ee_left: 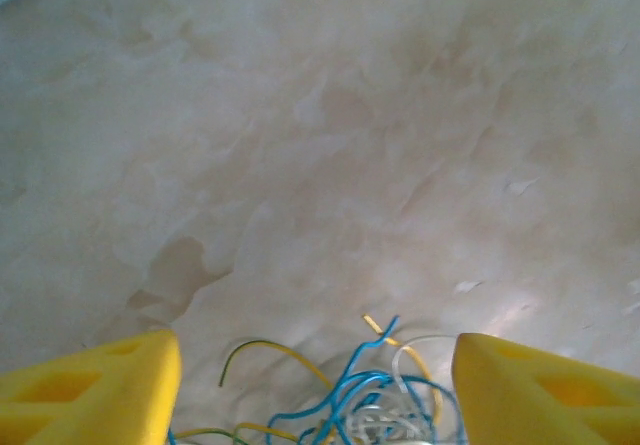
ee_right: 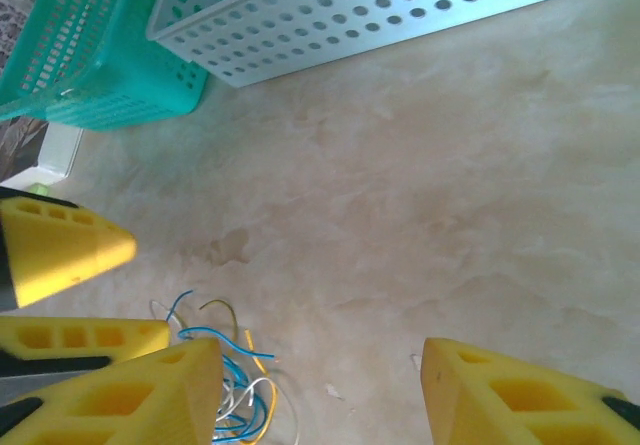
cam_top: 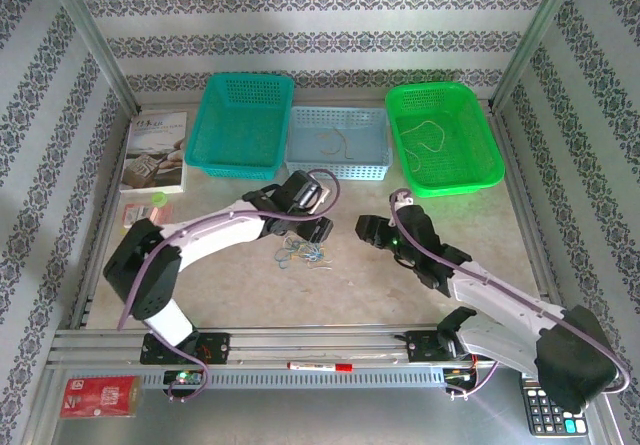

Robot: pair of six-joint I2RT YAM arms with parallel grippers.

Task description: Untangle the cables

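Note:
A tangle of thin blue, yellow and whitish cables [cam_top: 300,255] lies on the table in front of the baskets. My left gripper [cam_top: 303,229] hovers just over its far side. In the left wrist view the tangle [ee_left: 372,397] sits low between the two yellow fingers [ee_left: 95,393], which stand apart and touch no strand. My right gripper [cam_top: 373,230] is to the right of the tangle, open over bare table [ee_right: 320,395]. The cables [ee_right: 232,385] lie beside its left finger [ee_right: 130,397]. One loose cable [cam_top: 335,145] lies in the pale blue basket and another [cam_top: 425,133] in the green basket.
Along the back stand a teal basket [cam_top: 216,155], a pale blue basket [cam_top: 340,172] and a green basket [cam_top: 448,185]. A book [cam_top: 155,150] lies at the far left. A marker [cam_top: 320,366], a red packet [cam_top: 98,395] and a calculator [cam_top: 550,412] sit by the near rail.

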